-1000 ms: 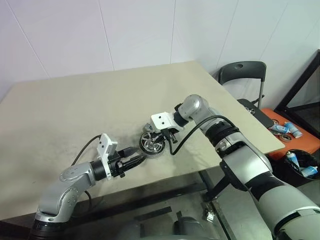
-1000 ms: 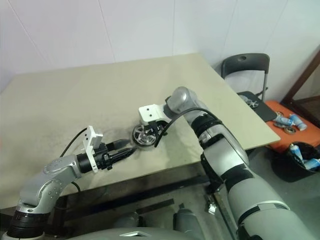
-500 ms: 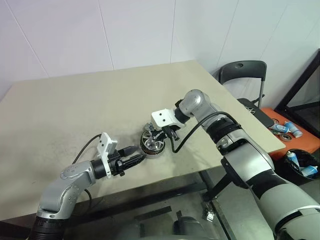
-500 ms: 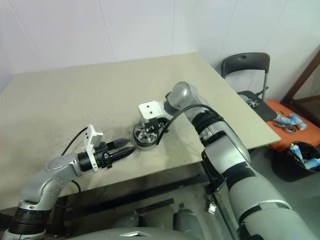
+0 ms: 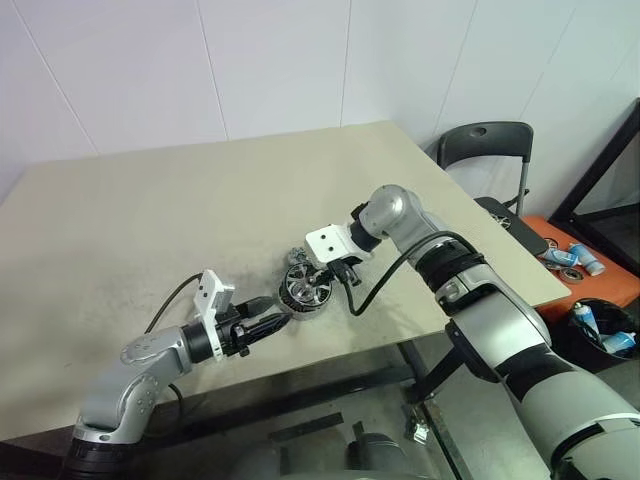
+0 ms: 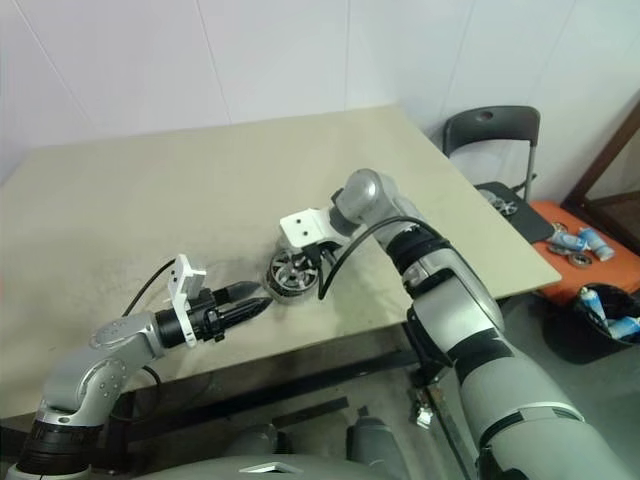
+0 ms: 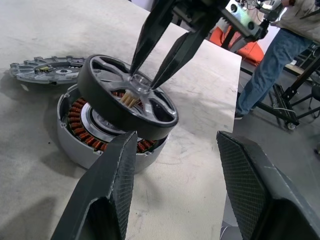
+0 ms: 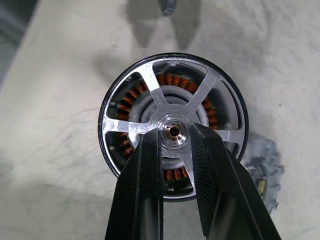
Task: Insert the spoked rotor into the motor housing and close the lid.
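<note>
On the beige table (image 5: 200, 200), close to its near edge, the right gripper (image 8: 175, 142) comes down from above and pinches the central hub of the spoked rotor (image 7: 127, 95), one black finger on each side of the hub. The rotor sits tilted over the motor housing (image 7: 82, 132), its dark rim raised on the side nearer the left arm, and it is not seated flat: the coppery windings of the housing show underneath and through the gaps between the spokes. The housing itself rests on the tabletop.

Just beside the housing, on its far side from the left arm, the lid (image 7: 47, 70) lies flat on the table, a dull grey disc with a notched edge, partly hidden behind the rotor's rim.

The left gripper (image 7: 177, 165) lies low over the table and points at the housing from the near side. Its two fingers are spread apart with nothing between them, and their tips stop just short of the housing wall without touching it.

Beyond the table's right corner stands a dark folding chair (image 5: 480, 150), and a person's leg in blue jeans (image 7: 270, 60) is visible off to that side
</note>
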